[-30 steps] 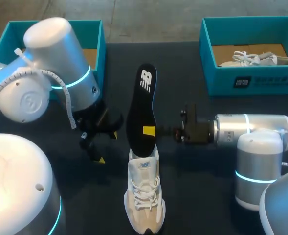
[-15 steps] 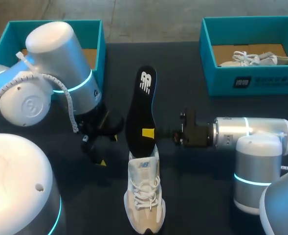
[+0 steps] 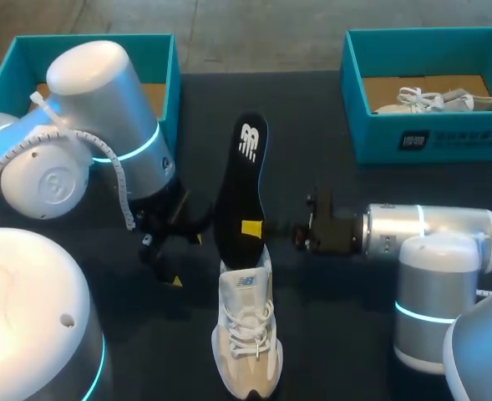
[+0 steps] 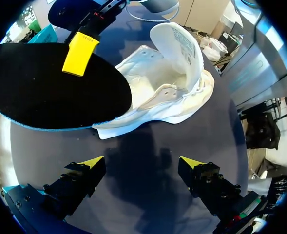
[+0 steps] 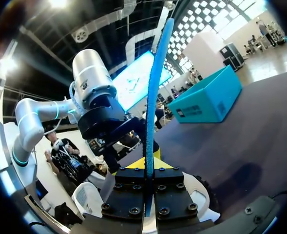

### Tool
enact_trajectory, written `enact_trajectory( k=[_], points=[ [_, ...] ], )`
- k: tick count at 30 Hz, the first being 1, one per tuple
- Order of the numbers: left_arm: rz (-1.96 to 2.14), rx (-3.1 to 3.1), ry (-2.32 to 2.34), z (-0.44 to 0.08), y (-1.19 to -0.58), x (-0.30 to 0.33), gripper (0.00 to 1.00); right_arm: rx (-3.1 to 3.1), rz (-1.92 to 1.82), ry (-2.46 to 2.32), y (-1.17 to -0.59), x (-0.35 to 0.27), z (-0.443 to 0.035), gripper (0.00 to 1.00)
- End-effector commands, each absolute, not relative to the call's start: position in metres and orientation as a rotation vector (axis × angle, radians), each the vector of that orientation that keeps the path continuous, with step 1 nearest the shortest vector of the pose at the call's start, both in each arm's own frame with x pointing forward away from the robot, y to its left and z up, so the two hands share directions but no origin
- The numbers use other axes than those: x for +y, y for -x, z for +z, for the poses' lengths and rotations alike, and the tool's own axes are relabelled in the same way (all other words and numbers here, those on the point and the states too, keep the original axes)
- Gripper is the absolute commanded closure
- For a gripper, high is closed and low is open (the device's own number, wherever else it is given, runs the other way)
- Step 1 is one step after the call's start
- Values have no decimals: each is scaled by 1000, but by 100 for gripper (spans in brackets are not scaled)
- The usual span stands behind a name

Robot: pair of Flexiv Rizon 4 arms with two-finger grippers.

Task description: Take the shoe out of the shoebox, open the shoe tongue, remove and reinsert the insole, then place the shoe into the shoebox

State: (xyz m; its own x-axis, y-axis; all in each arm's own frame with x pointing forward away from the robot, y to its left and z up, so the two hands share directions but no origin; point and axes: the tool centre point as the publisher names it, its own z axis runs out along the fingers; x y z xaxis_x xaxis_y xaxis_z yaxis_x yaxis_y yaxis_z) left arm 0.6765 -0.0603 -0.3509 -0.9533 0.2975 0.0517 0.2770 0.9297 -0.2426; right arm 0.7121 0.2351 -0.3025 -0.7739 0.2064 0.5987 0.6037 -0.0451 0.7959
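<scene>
- Right gripper (image 5: 147, 168): clamped on insole (image 5: 155, 87), which stands edge-on between its fingers.
- Left gripper (image 4: 141, 161): spread wide, empty.
- Shoe (image 4: 167, 92): on the table just ahead of left gripper, tongue lifted, unbraced.
- Hazards: insole likely catches the heel collar and buckles. Unbraced shoe may slide or tip. Thin pinch may slip.

Insole (image 5: 156, 92) edge-on, tight between right fingers (image 5: 127, 189); teal shoebox (image 5: 207, 100) beyond

A dark table (image 3: 329, 326) bears a far-right teal box (image 3: 463, 138) holding white shoes (image 3: 433, 100).
</scene>
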Motion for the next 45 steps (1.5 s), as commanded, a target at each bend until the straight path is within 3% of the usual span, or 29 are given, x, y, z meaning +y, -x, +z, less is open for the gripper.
enact_trajectory(
  k=[1, 45],
  points=[
    [356, -3007, 446, -352, -674, -60, 0, -1954, -1881, 907, -709, 239, -298, 100],
    [352, -3009, 444, -352, -674, -59, 0, -2039, -1842, 1055, -708, 233, -310, 100]
  ],
)
